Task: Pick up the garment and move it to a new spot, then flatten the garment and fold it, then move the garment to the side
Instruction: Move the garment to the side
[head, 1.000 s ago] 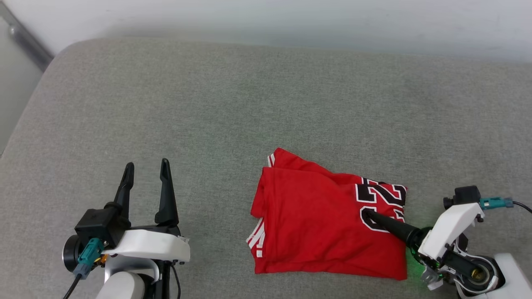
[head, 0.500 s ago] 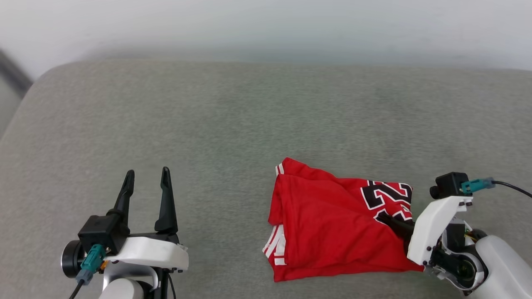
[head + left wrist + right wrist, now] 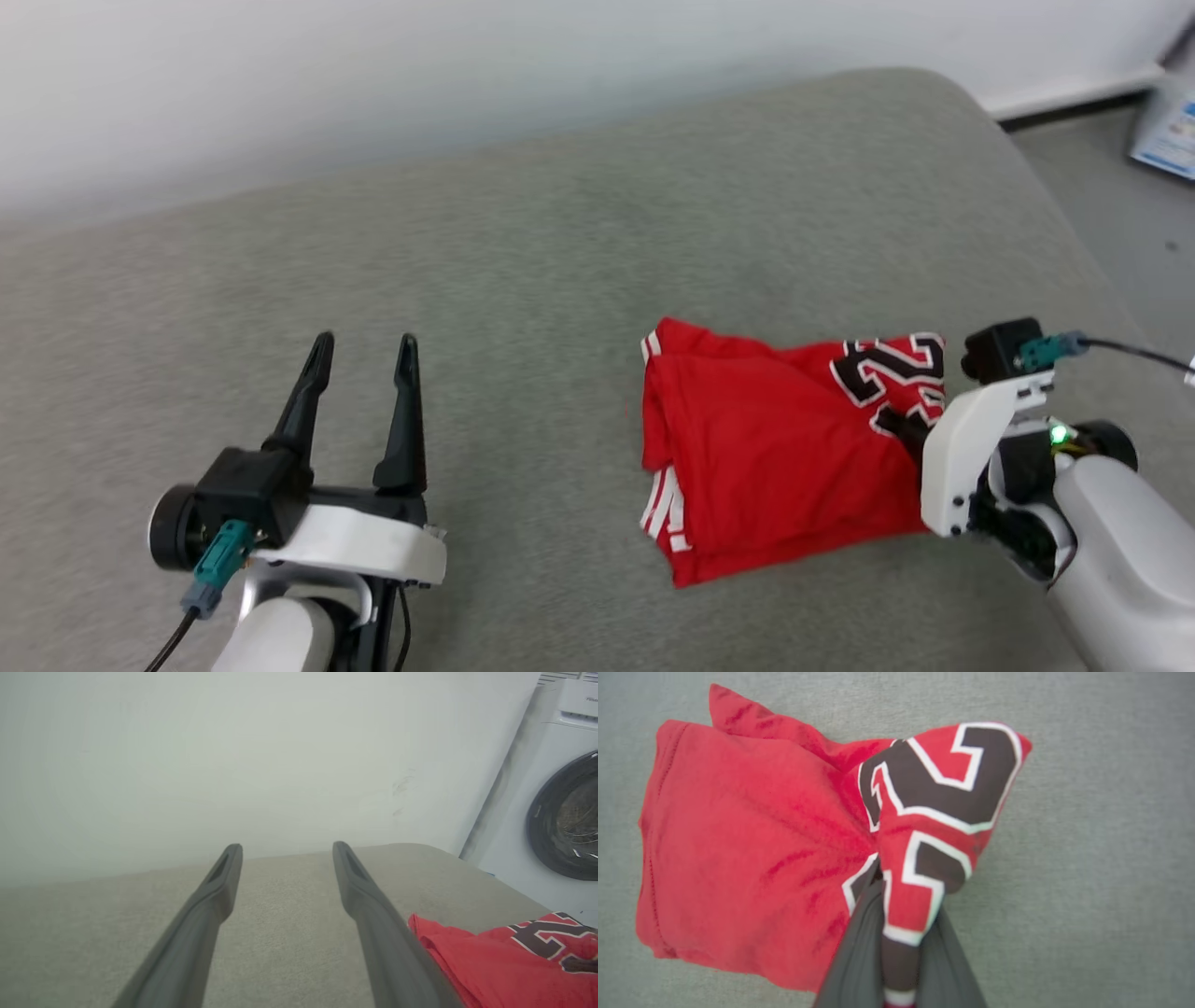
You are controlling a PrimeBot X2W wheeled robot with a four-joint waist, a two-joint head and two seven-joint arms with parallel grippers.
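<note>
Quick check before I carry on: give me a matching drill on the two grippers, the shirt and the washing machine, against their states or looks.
Things:
1 left gripper
2 right gripper
3 shirt
4 washing machine

States:
A red, folded, on the grey cushion
B white, with a round dark front
C open, holding nothing
D shut on the shirt's numbered edge

Pairs: 1-C, 2-D, 3-A, 4-B
</note>
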